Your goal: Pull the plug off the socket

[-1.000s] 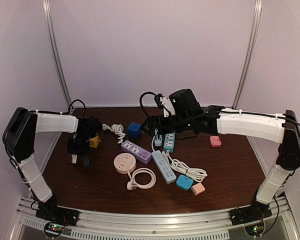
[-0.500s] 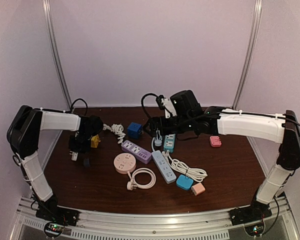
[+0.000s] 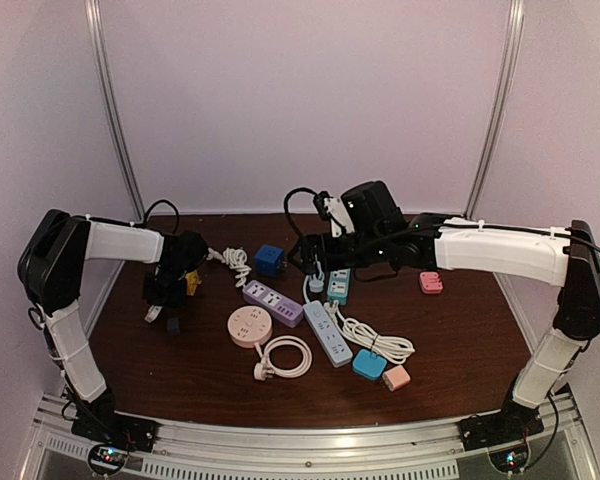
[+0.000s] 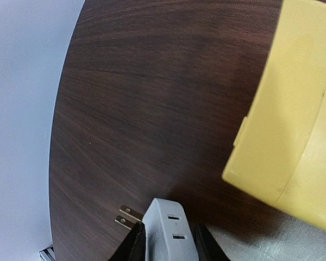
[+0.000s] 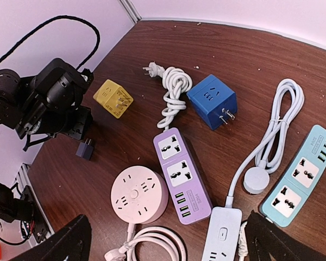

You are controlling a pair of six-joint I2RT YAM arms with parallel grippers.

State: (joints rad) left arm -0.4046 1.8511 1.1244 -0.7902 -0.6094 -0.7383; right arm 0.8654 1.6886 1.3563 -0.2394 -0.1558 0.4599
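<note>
A small grey-blue plug (image 4: 165,223) lies on the dark table with its two prongs pointing left. It is apart from the yellow cube socket (image 4: 293,109). My left gripper (image 4: 167,239) is open a little, with a black finger close on each side of the plug's body. In the right wrist view the plug (image 5: 85,148) is hidden by the left gripper, and the yellow socket (image 5: 113,98) lies beside it. From above, the plug (image 3: 172,325) is under the left gripper (image 3: 158,305). My right gripper (image 5: 168,244) hangs wide open and empty over the middle of the table.
A blue cube adapter (image 5: 212,101), purple power strip (image 5: 182,174), round pink socket (image 5: 138,196), white strip (image 5: 223,239) and teal strip (image 5: 299,176) with coiled white cables fill the middle. The table's left edge (image 4: 57,136) runs close to the plug.
My left gripper's jaws have widened and the wrist has moved a little to the right, while the plug stays on the table. The right arm has barely moved.
</note>
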